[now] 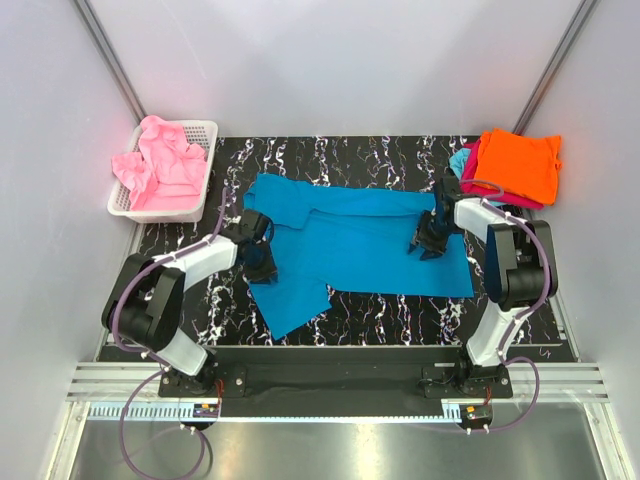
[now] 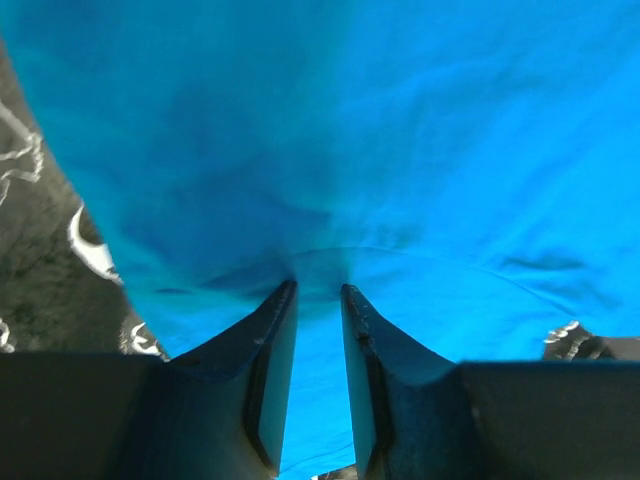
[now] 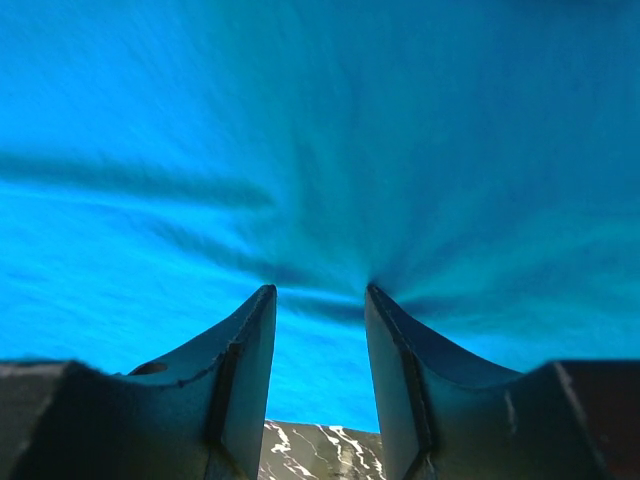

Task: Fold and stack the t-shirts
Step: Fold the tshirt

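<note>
Landmark: white mesh basket point(image 1: 205, 128), at the far left corner of the counter point(image 1: 400, 305).
Waiting in the basket: crumpled pink t-shirts point(image 1: 165, 172), unfolded; I cannot tell how many.
Finished pile: far to the right of the basket, at the opposite back corner. The orange t-shirt point(image 1: 520, 165) lies folded on top, with edges of a magenta t-shirt point(image 1: 478, 182) and a light cyan t-shirt point(image 1: 458, 160) showing beneath it.
Shirt in hand: the teal-blue t-shirt point(image 1: 370, 245), spread mostly flat on the counter to the right of the basket, between it and the pile. One part trails toward the near edge on the basket side.
Left tool point(image 1: 260, 265): on the end of the teal-blue t-shirt nearer the basket. Its fingers are drawn close together and cloth bunches at their tips, so it looks to be pinching the fabric.
Right tool point(image 1: 428, 246): on the end farther from the basket. Creases radiate from between its fingers, which are partly open on the cloth.
Done, judged: three shirts folded and stacked.
In progress: the teal-blue t-shirt has a tool on each end, with no finished fold to be seen.
Left to do: fold it, place it on the pile, then do the same with the pink t-shirts.
</note>
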You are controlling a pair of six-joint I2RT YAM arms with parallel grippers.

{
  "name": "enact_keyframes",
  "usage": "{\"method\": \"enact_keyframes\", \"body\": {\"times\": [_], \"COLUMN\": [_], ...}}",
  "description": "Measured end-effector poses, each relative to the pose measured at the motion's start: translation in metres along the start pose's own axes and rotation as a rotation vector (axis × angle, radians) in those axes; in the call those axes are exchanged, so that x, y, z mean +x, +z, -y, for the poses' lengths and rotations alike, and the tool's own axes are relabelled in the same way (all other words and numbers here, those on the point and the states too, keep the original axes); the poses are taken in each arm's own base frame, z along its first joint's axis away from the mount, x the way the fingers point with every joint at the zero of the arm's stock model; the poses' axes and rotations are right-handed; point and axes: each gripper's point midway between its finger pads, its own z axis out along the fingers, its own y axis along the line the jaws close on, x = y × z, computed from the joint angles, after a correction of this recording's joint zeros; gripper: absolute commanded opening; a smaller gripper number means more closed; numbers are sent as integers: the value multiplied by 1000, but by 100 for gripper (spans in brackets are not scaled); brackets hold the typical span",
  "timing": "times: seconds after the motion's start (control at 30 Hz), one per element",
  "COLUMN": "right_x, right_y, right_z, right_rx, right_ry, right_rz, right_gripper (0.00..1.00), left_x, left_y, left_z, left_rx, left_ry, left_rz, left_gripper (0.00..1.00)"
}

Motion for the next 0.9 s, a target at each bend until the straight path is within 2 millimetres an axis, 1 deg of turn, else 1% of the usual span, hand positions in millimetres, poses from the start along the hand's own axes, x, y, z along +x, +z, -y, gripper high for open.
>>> {"method": "enact_keyframes", "body": {"times": [0.27, 0.53, 0.67, 0.8, 0.9], "right_x": [6, 9, 9, 9, 11], "right_y": [-1, -1, -1, -2, -6], "right_z": [3, 5, 7, 10, 16], "right_rx": [-5, -1, 12, 30, 61], "right_ry": [7, 40, 58, 73, 77], "right_rz": [9, 24, 30, 35, 41], "right_gripper": [47, 45, 42, 41, 41], "left_x": [2, 5, 10, 19, 26], "left_y": [1, -5, -10, -16, -25], "left_z": [-9, -32, -45, -57, -63], "left_rx": [-98, -201, -254, -294, -309], "left_ry": [0, -38, -52, -53, -46], "left_rz": [49, 92, 95, 77, 59], "left_gripper": [28, 27, 27, 26, 26]}}
